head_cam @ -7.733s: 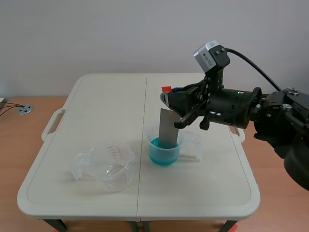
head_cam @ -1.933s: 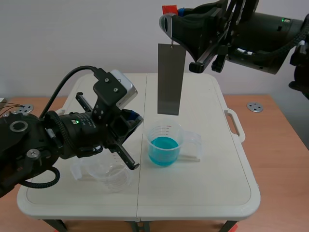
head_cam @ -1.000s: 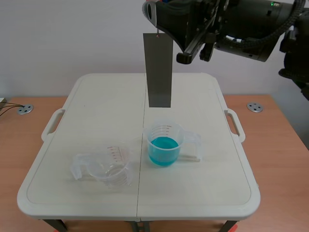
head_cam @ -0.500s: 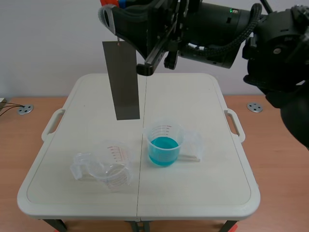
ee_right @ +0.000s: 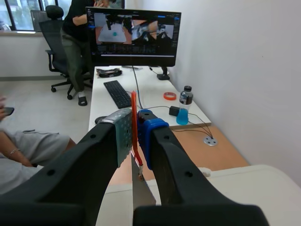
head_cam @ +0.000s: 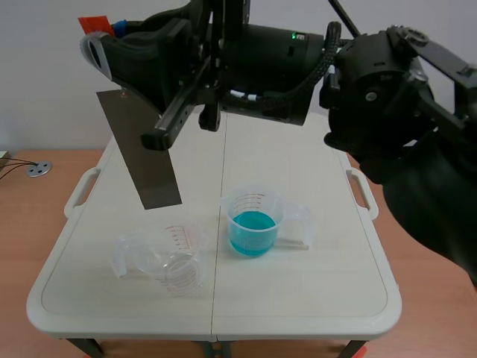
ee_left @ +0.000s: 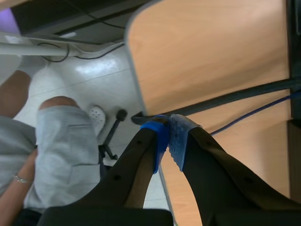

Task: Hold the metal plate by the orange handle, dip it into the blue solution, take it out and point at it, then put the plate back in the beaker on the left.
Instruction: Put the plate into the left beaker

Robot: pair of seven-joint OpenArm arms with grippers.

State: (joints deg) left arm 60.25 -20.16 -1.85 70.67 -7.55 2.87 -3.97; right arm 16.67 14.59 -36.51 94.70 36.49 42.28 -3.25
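We see the right arm (head_cam: pixel 298 52) reaching across from the right, high over the left side of the bench (head_cam: pixel 313 294). Its jaws are clamped tight on the orange handle (head_cam: pixel 93 24). The metal plate (head_cam: pixel 141 153) hangs from the handle, tilted, clear of the liquid. Its lower edge is above and just left of the empty beaker (head_cam: pixel 171 257). The beaker of blue solution (head_cam: pixel 253 224) stands to the right.

The left arm's jaws are closed on nothing, blue pads (ee_left: pixel 181 141) touching, and are turned away from the bench.

We judge the step in hand to be returning the plate. To do it well, we would centre the lower edge over the empty beaker's mouth and let any sway settle. Then we would lower slowly, because the light beaker may tip. We would release only once the plate rests inside.
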